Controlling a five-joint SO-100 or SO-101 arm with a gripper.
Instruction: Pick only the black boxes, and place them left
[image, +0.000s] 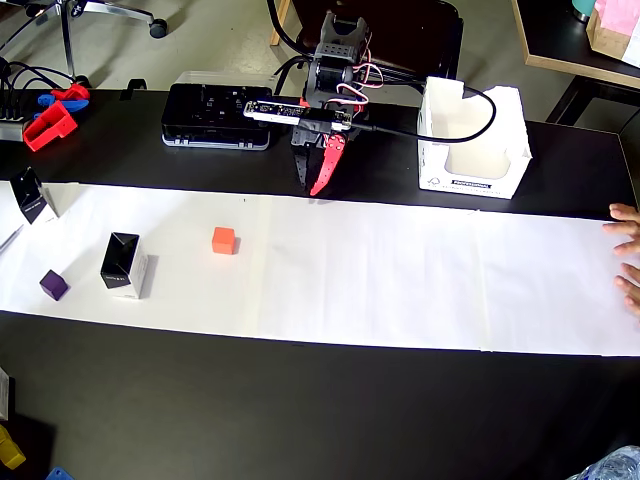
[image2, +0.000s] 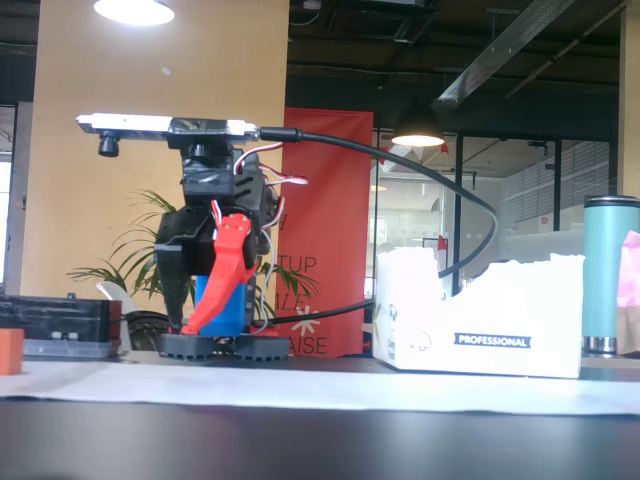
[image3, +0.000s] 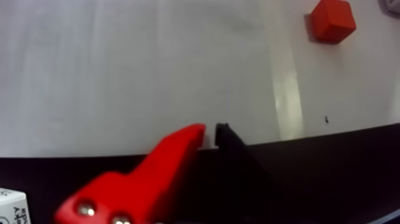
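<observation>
A: Where's the hand (image: 318, 186) sitting rn?

B: Parked by the arm's base at the far edge of the white paper (image: 400, 270), fingers pressed together w/ nothing between them, clearest in the wrist view.

A: And the black boxes?

B: One black box (image: 124, 265) is standing on the paper, well off to the left in the overhead view and nearer the camera side than the hand, beyond the orange cube (image: 223, 240). Another black box (image: 30, 195) is sitting at the paper's far-left end. Purple cube (image: 54, 284) is lying just beside the nearer one, so I'm judging the reach needs to go diagonally left.
</observation>
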